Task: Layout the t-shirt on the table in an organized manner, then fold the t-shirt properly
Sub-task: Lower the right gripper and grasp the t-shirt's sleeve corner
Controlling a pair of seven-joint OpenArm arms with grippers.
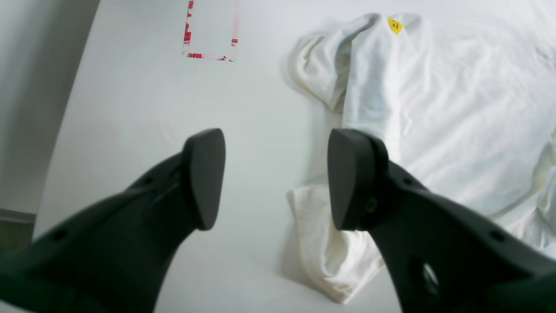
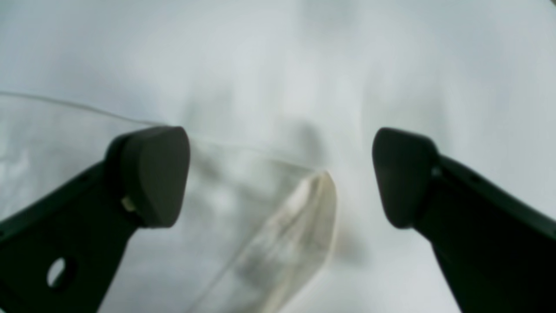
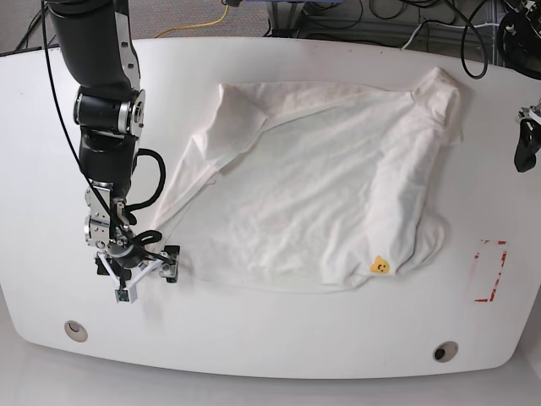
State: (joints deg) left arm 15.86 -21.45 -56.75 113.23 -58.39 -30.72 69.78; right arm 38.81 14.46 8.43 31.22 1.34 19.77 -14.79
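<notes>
Light is bright and even in all three views, with only soft shadows under the t-shirt (image 3: 330, 194) folds on the table (image 3: 279, 338). The right wrist view is strongly blurred, cloth out of focus. The left wrist view is sharper, overexposed far right, with bent edges at left

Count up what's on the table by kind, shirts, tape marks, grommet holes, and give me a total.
T-shirt: 1
Red tape rectangle: 1
Grommet holes: 2
Total: 4
</notes>
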